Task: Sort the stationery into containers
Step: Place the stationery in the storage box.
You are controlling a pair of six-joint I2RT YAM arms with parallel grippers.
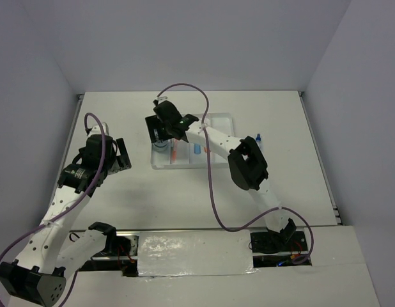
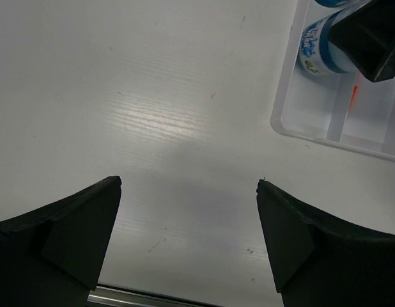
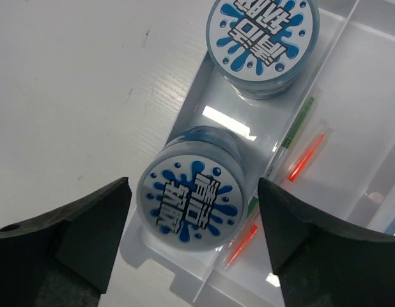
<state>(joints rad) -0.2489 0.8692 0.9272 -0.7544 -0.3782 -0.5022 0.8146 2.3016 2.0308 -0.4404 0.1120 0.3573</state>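
Observation:
The white tray (image 1: 186,165) lies at mid-table. My right gripper (image 1: 160,135) hangs open over its left end. In the right wrist view the right gripper (image 3: 192,184) straddles a round blue-white roll (image 3: 192,201) standing in the tray's (image 3: 370,77) end compartment, with gaps on both sides. A second roll (image 3: 261,38) stands farther along the same compartment. A thin green pen (image 3: 298,123) and an orange pen (image 3: 306,157) lie in the neighbouring compartment. A blue capsule (image 1: 197,149) lies further right. My left gripper (image 1: 119,155) is open and empty over bare table (image 2: 188,183).
A small blue-capped bottle (image 1: 258,138) lies on the table right of the tray, beside my right arm's elbow. In the left wrist view the tray's corner (image 2: 306,109), one roll (image 2: 319,48) and a right finger (image 2: 370,38) show at the upper right.

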